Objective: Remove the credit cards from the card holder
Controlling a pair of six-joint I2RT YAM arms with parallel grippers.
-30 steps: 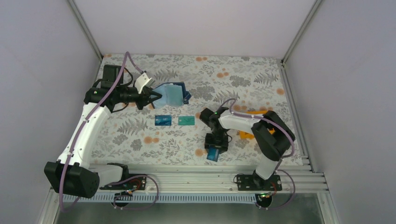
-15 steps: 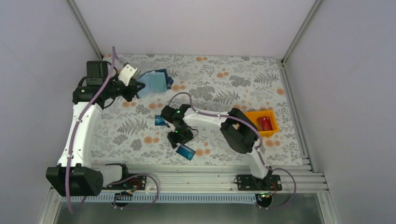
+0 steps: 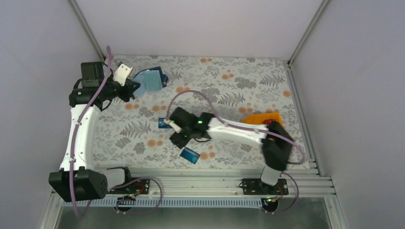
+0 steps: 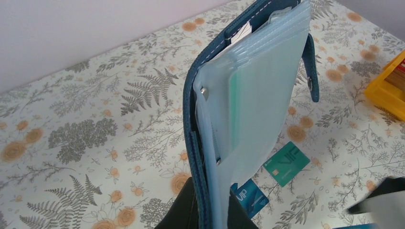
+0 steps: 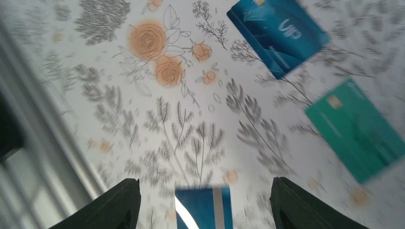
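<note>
Left jaws: clamped shut on one edge of the dark navy card holder [image 4: 253,95] with pale blue pockets, held clear of the floral worktop [image 3: 229,86] at its far left. Right jaws: spread wide, gripping nothing. A blue plastic card [image 5: 203,207] sits in the gap, clear of both fingers [image 5: 114,205]. A second blue card [image 5: 279,33] and a teal-green card [image 5: 356,129] lie flat nearby.

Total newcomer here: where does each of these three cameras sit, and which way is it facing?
Top external: fixed above and behind the arms, facing down on the table; both arms show.
Left wrist: on the left arm, facing the card holder clamped in the left gripper.
Right wrist: on the right arm, facing down past the open right gripper.
Shared: both wrist views show the teal card.
</note>
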